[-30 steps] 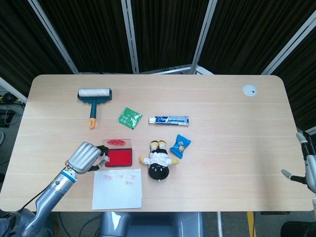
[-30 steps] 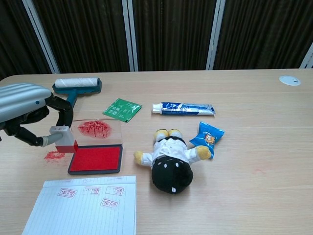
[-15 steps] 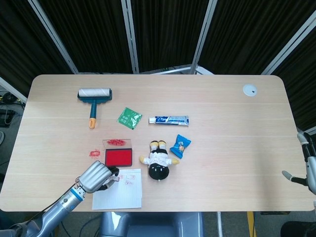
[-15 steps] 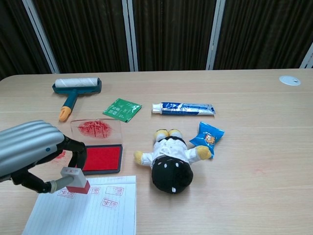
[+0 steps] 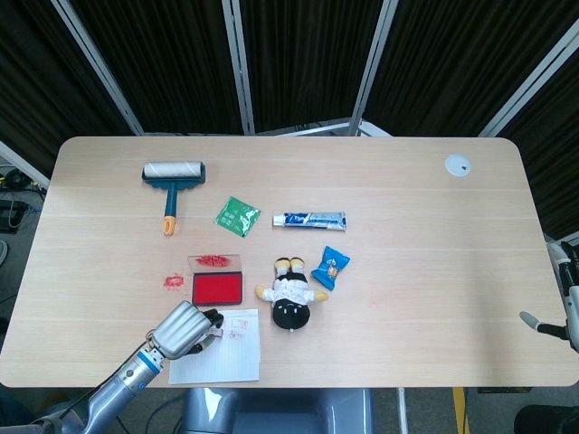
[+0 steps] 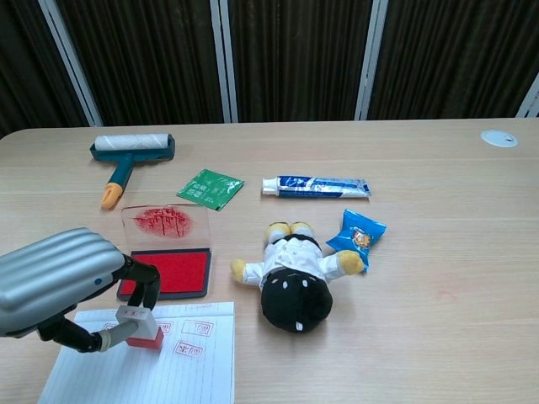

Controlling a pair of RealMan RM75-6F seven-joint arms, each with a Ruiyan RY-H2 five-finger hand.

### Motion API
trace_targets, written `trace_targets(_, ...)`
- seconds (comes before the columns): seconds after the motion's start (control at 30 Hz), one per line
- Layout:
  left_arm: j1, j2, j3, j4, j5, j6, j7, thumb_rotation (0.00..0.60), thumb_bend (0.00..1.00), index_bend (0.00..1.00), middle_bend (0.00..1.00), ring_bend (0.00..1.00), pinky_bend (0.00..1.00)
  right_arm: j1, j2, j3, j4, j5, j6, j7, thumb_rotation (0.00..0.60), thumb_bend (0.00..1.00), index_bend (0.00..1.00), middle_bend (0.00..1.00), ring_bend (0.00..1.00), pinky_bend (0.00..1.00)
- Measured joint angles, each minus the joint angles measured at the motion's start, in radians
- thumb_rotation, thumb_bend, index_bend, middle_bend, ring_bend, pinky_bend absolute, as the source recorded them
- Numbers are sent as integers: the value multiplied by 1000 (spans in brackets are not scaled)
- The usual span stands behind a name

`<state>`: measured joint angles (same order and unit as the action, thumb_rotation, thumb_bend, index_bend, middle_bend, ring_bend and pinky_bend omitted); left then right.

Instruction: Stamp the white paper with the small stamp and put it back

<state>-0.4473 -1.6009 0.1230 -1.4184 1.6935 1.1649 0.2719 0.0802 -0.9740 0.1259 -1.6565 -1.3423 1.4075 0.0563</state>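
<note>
My left hand (image 6: 59, 282) (image 5: 184, 327) grips the small stamp (image 6: 139, 326), a grey block with a red base that sits on or just above the upper part of the white paper (image 6: 181, 374) (image 5: 231, 357). In the head view the hand partly hides the stamp. Red stamp marks (image 6: 195, 326) show along the paper's top. The red ink pad (image 6: 177, 271) (image 5: 217, 288) lies just behind the paper, its clear lid (image 6: 164, 221) smeared with red. My right hand (image 5: 563, 307) shows only in part at the far right; its thumb and some fingers can be made out.
A plush doll (image 6: 293, 275) lies right of the pad, a blue snack packet (image 6: 356, 231) beside it. Behind are a toothpaste tube (image 6: 316, 186), a green sachet (image 6: 210, 187) and a lint roller (image 6: 128, 151). A red smudge (image 5: 172, 280) marks the table left of the pad.
My left hand carried the stamp from beside the ink pad toward me and right, over the paper, then lowered it onto the sheet's top area. The right arm barely moved.
</note>
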Motion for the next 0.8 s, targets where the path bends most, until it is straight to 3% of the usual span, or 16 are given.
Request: trace_targets(0.8,8,-64,13,114,19,6,-27,600,433,574,565,870,839,2,-1,1,2,9,-7,-6,600,0,0,0,0,0)
